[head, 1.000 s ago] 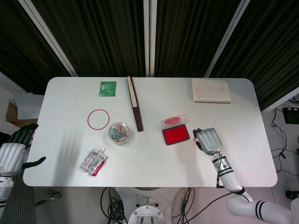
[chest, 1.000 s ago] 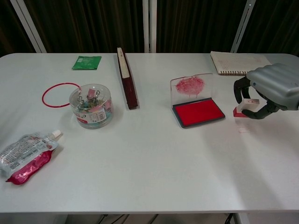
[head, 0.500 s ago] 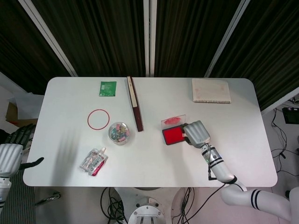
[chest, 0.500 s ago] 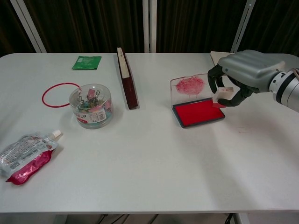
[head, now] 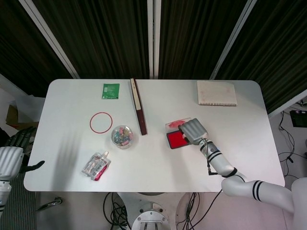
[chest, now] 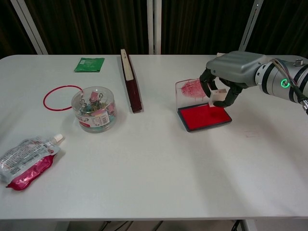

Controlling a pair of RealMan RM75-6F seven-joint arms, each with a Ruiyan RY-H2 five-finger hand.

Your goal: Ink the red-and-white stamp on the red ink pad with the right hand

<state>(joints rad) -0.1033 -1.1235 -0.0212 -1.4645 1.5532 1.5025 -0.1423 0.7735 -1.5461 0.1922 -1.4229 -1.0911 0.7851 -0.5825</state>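
Since a second ago we have carried the red-and-white stamp (chest: 217,96) leftward from the bare table on the right, where it sat low by the tabletop, to a spot over the red ink pad (chest: 204,116). Our right hand (chest: 226,72) now covers the right part of the pad in the head view, while the left hand (head: 10,160) has hardly shifted at the near left edge of the table, well apart from everything.

Our right hand grasps the stamp, fingers curled around it from above, so only its pale body and a sliver of red at the bottom show in the chest view. The stamp hangs above the far right part of the pad, just in front of the pad's raised clear lid (chest: 193,89). We cannot tell from either view whether its face already touches the ink; we judge a small gap remains.

What the coming move turns on is plain: the pad lies straight below the stamp, so we need a descent, not more sideways travel. The stamp's long axis stands roughly upright, leaning slightly, with its working face pointing down at the ink. The pad's long axis runs left to right, tilted a little, and most of its red surface lies to the left of the stamp. The lid stands close on the far side, so we should keep clear of it.
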